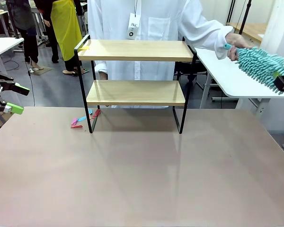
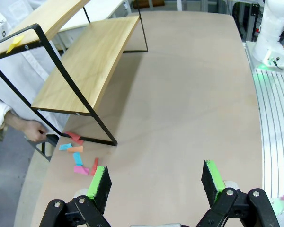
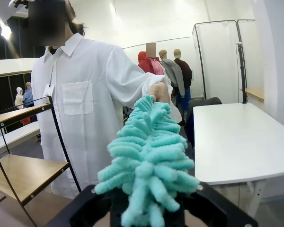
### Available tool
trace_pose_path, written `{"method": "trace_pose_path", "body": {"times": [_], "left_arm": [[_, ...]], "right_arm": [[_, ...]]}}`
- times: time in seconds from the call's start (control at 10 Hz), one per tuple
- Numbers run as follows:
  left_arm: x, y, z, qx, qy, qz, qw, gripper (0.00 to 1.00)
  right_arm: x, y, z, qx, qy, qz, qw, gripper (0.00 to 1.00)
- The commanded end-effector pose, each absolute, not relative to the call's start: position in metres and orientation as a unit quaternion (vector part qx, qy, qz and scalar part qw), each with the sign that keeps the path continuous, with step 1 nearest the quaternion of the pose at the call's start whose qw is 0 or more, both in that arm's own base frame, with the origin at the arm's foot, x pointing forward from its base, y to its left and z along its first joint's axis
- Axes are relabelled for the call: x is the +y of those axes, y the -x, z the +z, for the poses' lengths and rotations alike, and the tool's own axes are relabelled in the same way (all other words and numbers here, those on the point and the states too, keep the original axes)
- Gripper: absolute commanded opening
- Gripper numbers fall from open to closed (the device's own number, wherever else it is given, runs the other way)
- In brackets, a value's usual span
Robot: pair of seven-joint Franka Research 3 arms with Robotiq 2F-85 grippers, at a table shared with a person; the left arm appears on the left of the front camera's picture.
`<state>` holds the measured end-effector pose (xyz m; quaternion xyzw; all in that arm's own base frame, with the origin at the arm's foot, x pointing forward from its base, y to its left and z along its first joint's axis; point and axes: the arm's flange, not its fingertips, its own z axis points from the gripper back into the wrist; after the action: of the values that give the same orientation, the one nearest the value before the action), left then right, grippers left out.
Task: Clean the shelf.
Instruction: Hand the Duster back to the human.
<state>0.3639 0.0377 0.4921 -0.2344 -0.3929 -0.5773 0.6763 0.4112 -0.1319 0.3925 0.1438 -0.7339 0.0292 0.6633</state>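
the shelf (image 1: 135,90) is standing on the far middle of the bench (image 1: 142,179), just in front of the person; it is looking light but stiff, best steadied by its thin black frame, not the smooth boards. the left claw (image 1: 14,98) is hanging wide open and empty at the bench's left edge. the right claw (image 1: 283,83) is sitting at the soft teal duster (image 1: 260,64), whose handle end the person's hand (image 1: 234,47) is gripping; its jaws are hidden. the left wrist view is showing coloured paper scraps (image 2: 78,158) by the shelf foot, while the right wrist view is showing fluffy fibres between that claw's fingers
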Motion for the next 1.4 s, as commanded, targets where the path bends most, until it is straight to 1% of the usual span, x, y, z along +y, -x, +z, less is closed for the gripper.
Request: {"method": "trace_pose_path", "body": {"times": [0.0, 0.1, 0.2, 0.4, 0.8, 0.9, 1.0, 1.2, 1.3], "left_arm": [[0.037, -0.366, 0.492, -0.406, 0.24, -0.575, 0.668, 1.0], [0.037, -0.366, 0.492, -0.406, 0.24, -0.575, 0.668, 1.0], [0.037, -0.366, 0.492, -0.406, 0.24, -0.575, 0.668, 1.0], [0.037, -0.366, 0.492, -0.406, 0.24, -0.575, 0.668, 1.0], [0.037, -0.366, 0.492, -0.406, 0.24, -0.575, 0.668, 1.0], [0.037, -0.366, 0.492, -0.406, 0.24, -0.575, 0.668, 1.0], [0.037, -0.366, 0.492, -0.406, 0.24, -0.575, 0.668, 1.0], [0.037, -0.366, 0.492, -0.406, 0.24, -0.575, 0.668, 1.0], [0.037, -0.366, 0.492, -0.406, 0.24, -0.575, 0.668, 1.0]], "right_arm": [[-0.129, -0.412, 0.393, -0.733, -0.134, 0.024, 0.666, 1.0], [-0.129, -0.41, 0.394, -0.731, -0.134, 0.026, 0.669, 0.74], [-0.131, -0.407, 0.402, -0.734, -0.131, 0.025, 0.666, 1.0], [-0.136, -0.398, 0.429, -0.74, -0.141, 0.015, 0.658, 1.0], [-0.165, -0.379, 0.516, -0.766, -0.188, -0.042, 0.614, 1.0], [-0.181, -0.378, 0.536, -0.764, -0.207, -0.07, 0.606, 1.0], [-0.207, -0.381, 0.557, -0.759, -0.23, -0.119, 0.597, 1.0], [-0.255, -0.386, 0.571, -0.746, -0.253, -0.19, 0.586, 1.0], [-0.27, -0.388, 0.572, -0.744, -0.256, -0.207, 0.581, 1.0]]}}
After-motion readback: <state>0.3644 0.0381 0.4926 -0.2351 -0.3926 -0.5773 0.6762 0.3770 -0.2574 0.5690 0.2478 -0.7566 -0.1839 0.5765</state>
